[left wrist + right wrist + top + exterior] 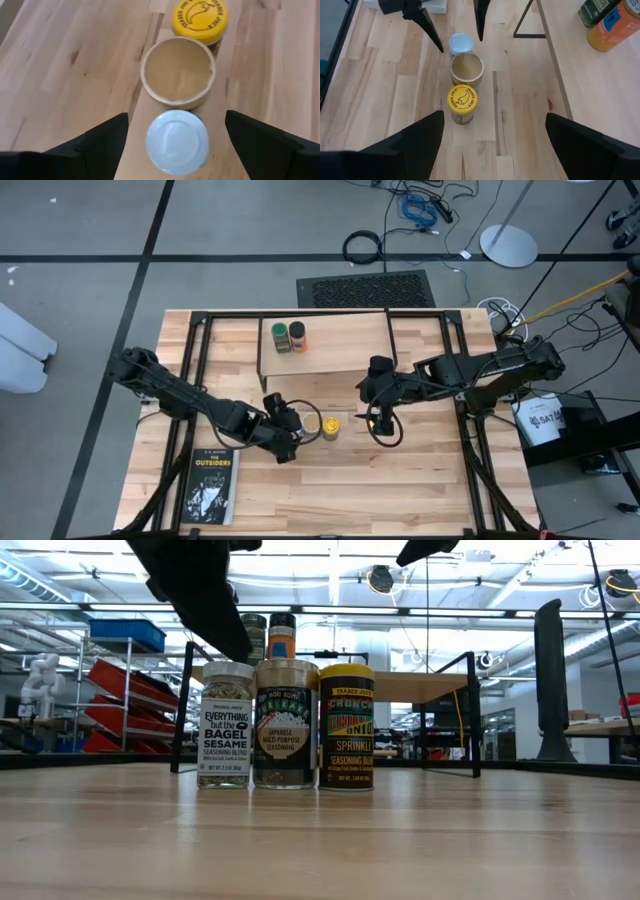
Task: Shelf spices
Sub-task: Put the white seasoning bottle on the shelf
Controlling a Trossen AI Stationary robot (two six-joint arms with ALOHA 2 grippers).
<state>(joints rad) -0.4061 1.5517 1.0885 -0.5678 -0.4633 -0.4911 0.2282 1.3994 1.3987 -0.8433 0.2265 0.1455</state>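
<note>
Table [420, 470]: pale wooden planks, visible grain, black rails.
Shelf [340, 345]: light wooden plank on thin black wire legs, at the table's far middle.
On shelf: green-lidded jar [279, 333] and orange-bodied, black-lidded jar [297, 336], side by side at its left end.
In front of shelf: three cylindrical jars touching in a row.
White-lidded jar [224, 726]: clear body, label read as "EVERYTHING but the BAGEL SESAME SEASONING BLEND".
Tan-lidded jar [285, 724]: dark label, "JAPANESE MULTI-PURPOSE SEASONING".
Yellow-lidded jar [346, 727]: "SEASONING BLEND"; a pepper outline is printed on the lid.
Left gripper [176, 142]: jaws spread wide, one on each side of the white lid, nothing gripped.
Right gripper [492, 142]: jaws wide apart, empty, just right of the row.
Book [210, 486]: near left, black cover, titled "THE OUTSIDERS".
</note>
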